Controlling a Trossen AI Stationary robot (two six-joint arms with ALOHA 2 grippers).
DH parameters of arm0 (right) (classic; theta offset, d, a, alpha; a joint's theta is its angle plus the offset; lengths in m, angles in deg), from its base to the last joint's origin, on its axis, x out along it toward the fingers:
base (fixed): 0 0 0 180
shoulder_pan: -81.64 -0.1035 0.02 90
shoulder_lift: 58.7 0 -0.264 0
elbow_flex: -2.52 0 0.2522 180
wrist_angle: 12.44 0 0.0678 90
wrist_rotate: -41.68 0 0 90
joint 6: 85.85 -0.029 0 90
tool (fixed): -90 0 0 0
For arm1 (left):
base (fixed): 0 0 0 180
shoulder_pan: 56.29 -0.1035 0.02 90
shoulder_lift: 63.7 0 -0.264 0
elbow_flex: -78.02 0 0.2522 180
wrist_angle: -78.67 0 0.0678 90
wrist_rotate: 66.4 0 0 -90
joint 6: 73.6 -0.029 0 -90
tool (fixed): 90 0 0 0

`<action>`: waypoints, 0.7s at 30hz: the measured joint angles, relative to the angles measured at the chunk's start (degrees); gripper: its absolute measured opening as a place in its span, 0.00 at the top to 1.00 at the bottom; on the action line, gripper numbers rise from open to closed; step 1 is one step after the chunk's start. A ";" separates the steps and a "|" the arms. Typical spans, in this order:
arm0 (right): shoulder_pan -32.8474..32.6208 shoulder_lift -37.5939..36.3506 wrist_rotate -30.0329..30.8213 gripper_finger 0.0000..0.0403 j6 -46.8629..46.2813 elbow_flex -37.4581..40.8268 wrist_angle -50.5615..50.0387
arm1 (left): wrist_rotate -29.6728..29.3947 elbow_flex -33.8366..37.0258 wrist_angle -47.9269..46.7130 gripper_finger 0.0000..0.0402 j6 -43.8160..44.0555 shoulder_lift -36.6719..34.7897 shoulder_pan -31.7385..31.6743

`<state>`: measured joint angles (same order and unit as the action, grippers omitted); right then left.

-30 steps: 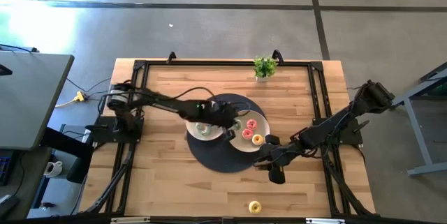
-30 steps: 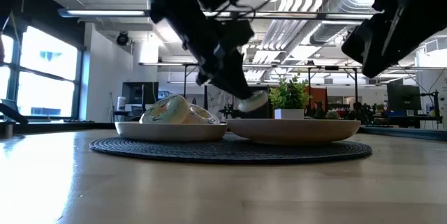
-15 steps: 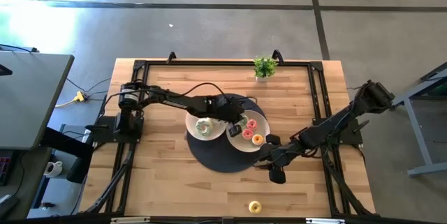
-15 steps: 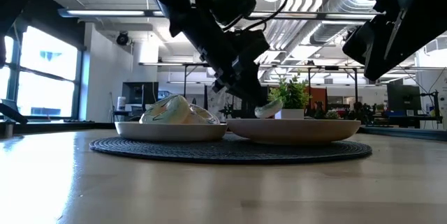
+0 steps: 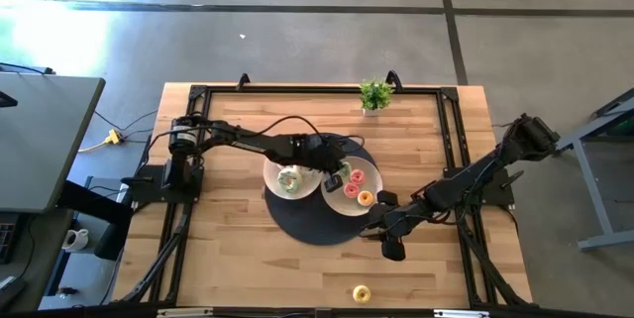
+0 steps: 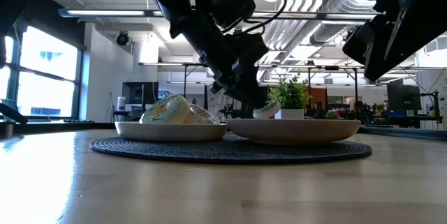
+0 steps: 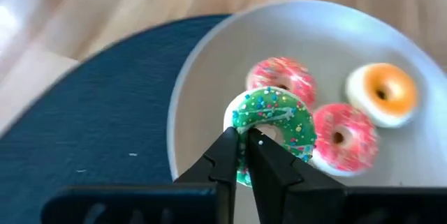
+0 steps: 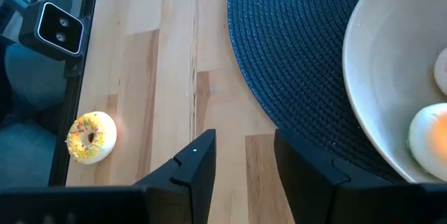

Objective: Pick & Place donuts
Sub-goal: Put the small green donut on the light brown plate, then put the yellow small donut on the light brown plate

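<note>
My left gripper [image 7: 242, 140] is starting to open around a green iced donut with sprinkles [image 7: 276, 121] and hovers over the right-hand white plate [image 5: 370, 171] on the dark round mat. Two pink donuts [image 7: 342, 139] and an orange-centred cream one [image 7: 383, 93] lie flat in that plate. The left-hand plate [image 5: 274, 187] holds cream and green donuts [image 5: 289, 180]. A yellow sprinkled donut [image 5: 362, 293] lies flat on the wood near the table's near edge. My right gripper [image 8: 244, 155] is open, low over the wood beside the mat's near right edge. My left gripper pinches the green donut by its ring [image 7: 244, 121] on the side nearest the fingers, which slant down from the table's left. The donut is lifted clear and tilted on edge. In the low view it [image 6: 265, 109] hangs just above the right plate's rim.
A small potted plant [image 5: 374, 95] stands at the table's far edge. The dark woven mat [image 5: 307, 221] carries both plates. Black frame rails run along the table's sides. Bare wood lies to the left of the mat and along the near edge around the yellow donut.
My left gripper has carried the green donut from above the right plate's left edge toward the table's right, over the right plate, and lowered it a little. It was shut and is now starting to open around the donut. In the last half second it has hardly moved.
</note>
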<state>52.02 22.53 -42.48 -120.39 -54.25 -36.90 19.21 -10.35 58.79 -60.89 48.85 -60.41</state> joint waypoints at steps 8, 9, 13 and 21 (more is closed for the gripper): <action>0.00 0.00 0.00 0.65 0.02 -0.02 0.00 | -2.44 0.02 0.34 0.90 5.87 0.00 0.00; 0.00 0.00 0.00 0.65 0.02 -0.02 0.00 | -2.16 0.02 0.42 0.90 5.85 0.00 0.00; 0.00 0.00 0.00 0.65 0.02 0.00 0.00 | -0.08 0.04 0.51 0.90 3.67 0.00 0.00; 0.00 0.02 0.01 0.65 0.02 -0.01 0.17 | 0.73 0.04 3.21 0.90 0.61 1.05 0.00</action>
<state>52.02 22.56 -42.47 -120.37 -54.25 -36.72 19.94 -10.31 62.00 -60.28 49.90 -60.41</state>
